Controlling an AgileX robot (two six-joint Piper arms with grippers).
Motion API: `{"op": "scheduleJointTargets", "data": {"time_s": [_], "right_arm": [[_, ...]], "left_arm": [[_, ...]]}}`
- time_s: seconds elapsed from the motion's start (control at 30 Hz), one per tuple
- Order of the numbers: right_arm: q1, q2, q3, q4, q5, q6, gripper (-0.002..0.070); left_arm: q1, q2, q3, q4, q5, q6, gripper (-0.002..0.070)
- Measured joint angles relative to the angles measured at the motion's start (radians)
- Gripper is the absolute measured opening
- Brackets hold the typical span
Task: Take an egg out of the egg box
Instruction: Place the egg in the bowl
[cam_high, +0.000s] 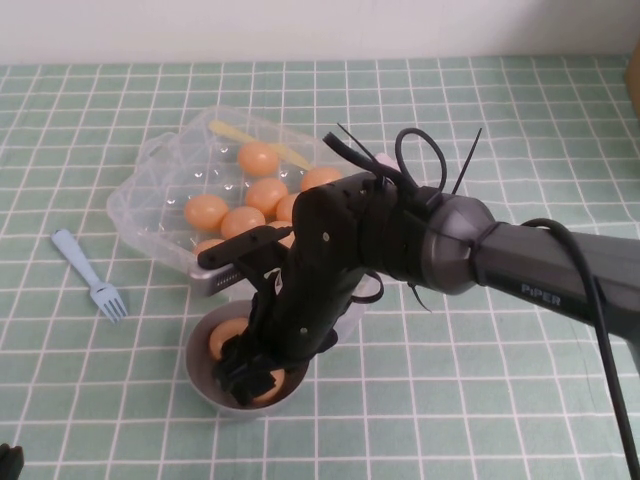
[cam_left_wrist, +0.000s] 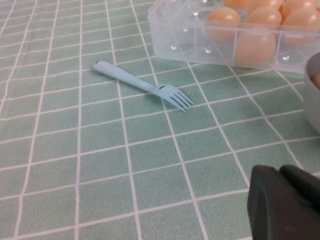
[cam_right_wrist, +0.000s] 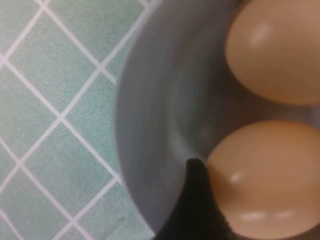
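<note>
Two eggs (cam_right_wrist: 280, 50) in grey bowl (cam_right_wrist: 160, 100)

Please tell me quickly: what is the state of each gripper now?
Left gripper: parked low above the table near the fork; closed, empty.
Right gripper: down in the grey bowl, closed on an egg.

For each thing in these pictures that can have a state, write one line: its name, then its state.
egg box: lidless, partly filled with eggs.
grey bowl: upright, holding two eggs.
egg: in the bowl, touching a gripper finger.
right gripper: closed on an egg, down in the bowl.
left gripper: parked above bare tablecloth.
blue fork: lying flat, untouched.
</note>
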Motion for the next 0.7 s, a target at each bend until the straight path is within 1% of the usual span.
{"op": "scheduleJointTargets", "data": {"time_s": [0.2, 0.37, 0.43, 0.6, 0.7], "right_arm": [[0.0, 0.002, -0.002, 0.0, -0.004, 0.0, 0.0475], [0.0, 0.002, -0.054, -0.003, 0.014, 0.0, 0.0553], [0.0, 0.002, -0.08, -0.014, 0.033, 0.0, 0.0567], [0.0, -0.004, -0.119, -0.045, 0.081, 0.0, 0.057], [0.0, -0.049, -0.11, -0.05, 0.092, 0.0, 0.0526]], "left_arm": [[0.0, 0.0, 0.0, 0.0, 0.0, 0.0, -0.0003], [0.0, 0.0, 0.0, 0.0, 0.0, 0.0, -0.0003], [0.0, 0.0, 0.0, 0.0, 0.0, 0.0, -0.0003], [0.0, 0.0, 0.0, 0.0, 0.0, 0.0, -0.0003], [0.0, 0.0, 0.0, 0.0, 0.0, 0.0, -0.0003]]}}
